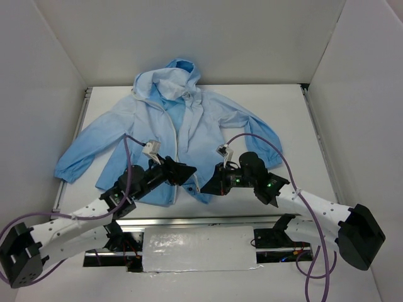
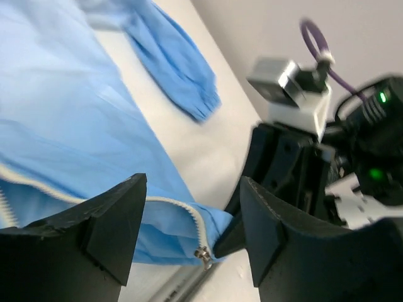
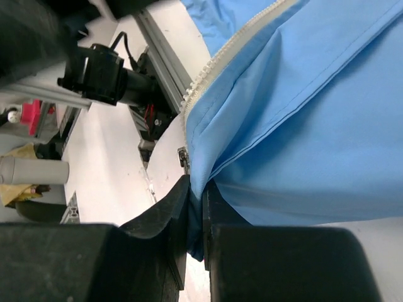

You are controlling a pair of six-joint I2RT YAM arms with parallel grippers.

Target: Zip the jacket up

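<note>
Across the white worktop (image 1: pixel 289 100) the thin light-blue hooded jacket (image 1: pixel 151 126) lies flat, front open. Its hem corner beside the white zipper (image 3: pixel 214 69) is pinched in the right tool (image 3: pixel 196 189); the left tool (image 2: pixel 192 207) gapes empty. Likely step: mating zipper ends; next, moving the left tool to the held front's bottom zipper end.

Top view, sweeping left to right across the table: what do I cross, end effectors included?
Jacket sleeve cuff → left end effector → right end effector → jacket's other sleeve cuff.

The jacket (image 1: pixel 145 126) is plain light blue, paler at the shoulders, with a white zipper (image 3: pixel 217 66). My fingers (image 2: pixel 94 239) are black, my cables (image 1: pixel 128 165) purple.
</note>
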